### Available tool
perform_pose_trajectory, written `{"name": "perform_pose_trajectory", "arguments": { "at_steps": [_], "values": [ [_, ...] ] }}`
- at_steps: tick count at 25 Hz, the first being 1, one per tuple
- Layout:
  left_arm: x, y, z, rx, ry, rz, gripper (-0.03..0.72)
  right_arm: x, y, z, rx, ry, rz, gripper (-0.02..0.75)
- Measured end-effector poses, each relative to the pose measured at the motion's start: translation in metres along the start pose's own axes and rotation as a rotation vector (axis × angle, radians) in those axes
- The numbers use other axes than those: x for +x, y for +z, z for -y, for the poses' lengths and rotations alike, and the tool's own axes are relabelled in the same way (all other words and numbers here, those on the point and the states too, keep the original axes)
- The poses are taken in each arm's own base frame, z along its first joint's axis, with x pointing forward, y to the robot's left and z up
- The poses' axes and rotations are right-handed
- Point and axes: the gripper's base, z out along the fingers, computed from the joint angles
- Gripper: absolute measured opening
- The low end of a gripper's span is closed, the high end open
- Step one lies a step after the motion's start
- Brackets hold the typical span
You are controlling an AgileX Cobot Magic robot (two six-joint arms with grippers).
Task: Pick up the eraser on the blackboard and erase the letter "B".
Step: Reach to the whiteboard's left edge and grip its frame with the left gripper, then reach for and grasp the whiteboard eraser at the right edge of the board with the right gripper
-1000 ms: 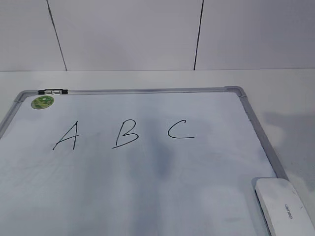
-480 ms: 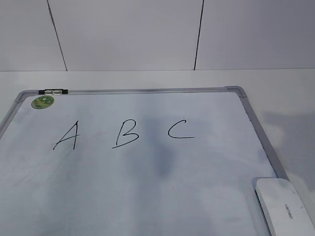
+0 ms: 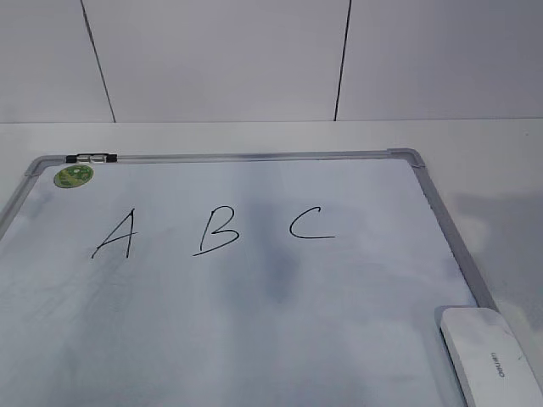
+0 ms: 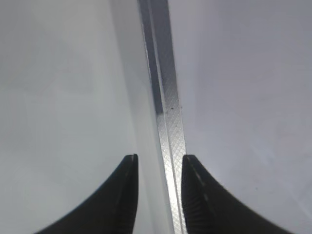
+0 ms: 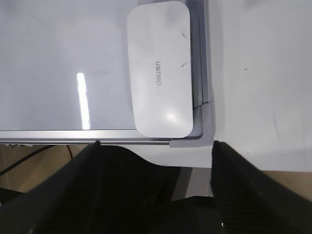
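Right wrist view shows the eraser (image 5: 159,70) lying flat in a corner of the blackboard (image 5: 58,58), straight ahead of my right jaws and apart from them; those jaws stand spread wide with nothing between them. I judge the task is at its first step, the approach to the pickup: nothing is gripped, and the letter "B" (image 3: 216,231) is still whole between the "A" (image 3: 116,235) and the "C" (image 3: 310,224). Next I must bring the right jaws forward and down so they straddle the eraser's narrow width. The raised frame runs just beside its long edge, so that side's finger has little room. My left jaws are parted too, empty, straddling a frame rail (image 4: 165,112) over the white counter (image 4: 58,87). A green sticker (image 3: 74,175) sits well clear.
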Motion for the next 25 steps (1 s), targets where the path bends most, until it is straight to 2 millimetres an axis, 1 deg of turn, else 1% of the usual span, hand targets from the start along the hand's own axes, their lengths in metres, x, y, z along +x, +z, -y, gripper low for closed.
{"name": "perform_pose_trajectory", "arguments": {
  "at_steps": [11, 16, 22, 25],
  "values": [
    [-0.006, 0.026, 0.000, 0.041, 0.009, -0.037, 0.231, 0.000, 0.000, 0.000, 0.000, -0.002, 0.000, 0.525],
    [-0.007, 0.027, -0.002, 0.036, 0.005, -0.024, 0.231, 0.000, 0.000, 0.000, 0.000, -0.002, 0.000, 0.525],
    [-0.005, 0.030, -0.014, 0.039, -0.029, -0.028, 0.231, 0.000, 0.000, 0.000, 0.000, -0.002, 0.000, 0.525],
    [-0.005, 0.030, -0.013, 0.056, -0.032, -0.020, 0.231, 0.000, 0.000, 0.000, 0.000, -0.002, 0.000, 0.525]
  ]
}}
